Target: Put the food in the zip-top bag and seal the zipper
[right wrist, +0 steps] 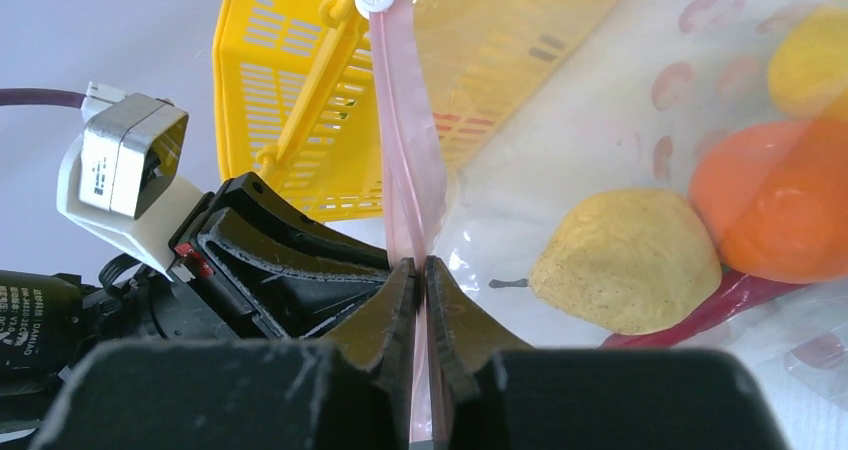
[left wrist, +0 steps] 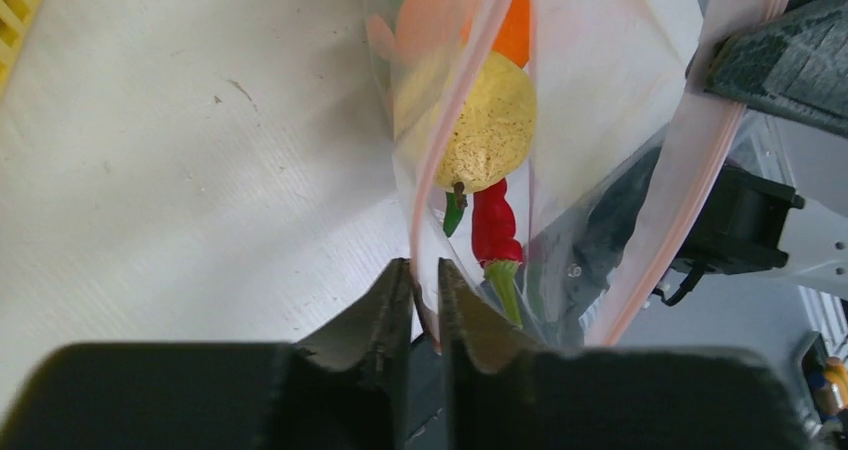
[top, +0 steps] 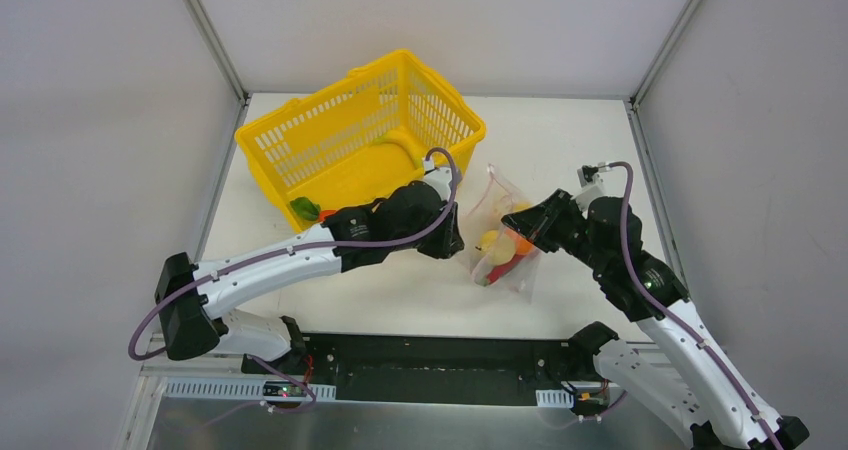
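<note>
Left jaws, right jaws both pinch zipper [right wrist: 405, 170] of zip-top bag [top: 520, 275] (food [left wrist: 490, 120] inside); left arm [top: 270, 265], right arm [top: 650, 290] stretched inward.

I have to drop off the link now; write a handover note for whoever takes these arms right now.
Left gripper: shut on an edge of the clear pink-dotted zip-top bag.
Right gripper: shut on the pink zipper strip.
Done: bumpy yellow lemon, round orange fruit and red chili are in the bag.
To do: a green piece lies at the yellow plastic basket's near corner; the bag mouth gapes, unsealed.
</note>
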